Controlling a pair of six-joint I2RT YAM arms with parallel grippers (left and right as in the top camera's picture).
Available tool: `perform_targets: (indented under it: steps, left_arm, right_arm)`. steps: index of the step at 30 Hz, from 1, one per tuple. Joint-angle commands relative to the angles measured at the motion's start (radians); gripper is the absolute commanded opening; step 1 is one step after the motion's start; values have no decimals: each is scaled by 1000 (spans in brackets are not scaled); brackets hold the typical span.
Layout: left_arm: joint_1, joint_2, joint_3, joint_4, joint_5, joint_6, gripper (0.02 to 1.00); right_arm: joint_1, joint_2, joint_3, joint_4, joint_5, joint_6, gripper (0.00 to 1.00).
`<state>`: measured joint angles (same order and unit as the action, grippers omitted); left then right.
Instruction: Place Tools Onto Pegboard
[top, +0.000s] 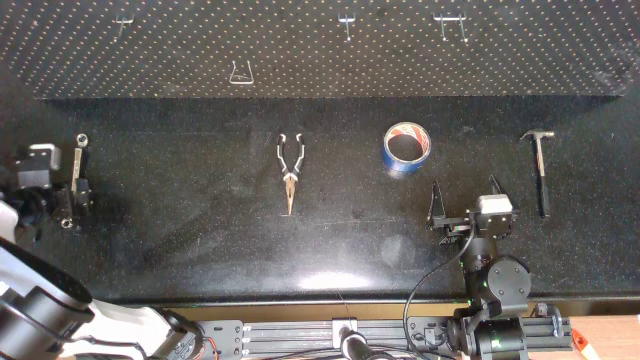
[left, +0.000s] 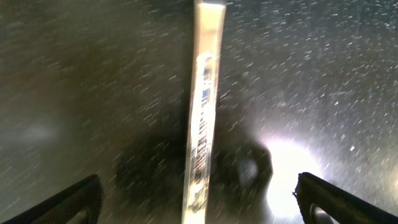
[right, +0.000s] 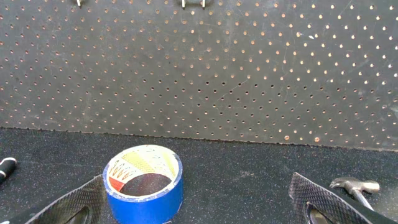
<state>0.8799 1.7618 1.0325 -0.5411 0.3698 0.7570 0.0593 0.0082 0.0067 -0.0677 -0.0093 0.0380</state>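
Straddles the wrench (left: 204, 112) at the table's (top: 200, 240) left with the left gripper (left: 198, 190) wide open, unclamped. Points lengthwise toward the pegboard (top: 300, 45). Bears blurred, unreadable shaft print. Leaves the right gripper (right: 198, 186) spread, empty.

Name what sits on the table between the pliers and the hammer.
The blue tape roll, seen in the top view, between pliers and hammer.

Wrench (left: 202, 112) blurred, both ends cut off by picture edges, hammer (right: 354, 185) handle mostly out of sight
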Motion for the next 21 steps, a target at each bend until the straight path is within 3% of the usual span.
perform_targets:
  steps: [1,21]
  left_arm:
    - [-36,53,14,31,-22,-25,996]
    - [-38,79,14,53,-53,-24,993]
  right_arm:
    - [5,-7,-3,-6,-2,-17,956]
    - [5,-7,-3,-6,-2,-17,956]
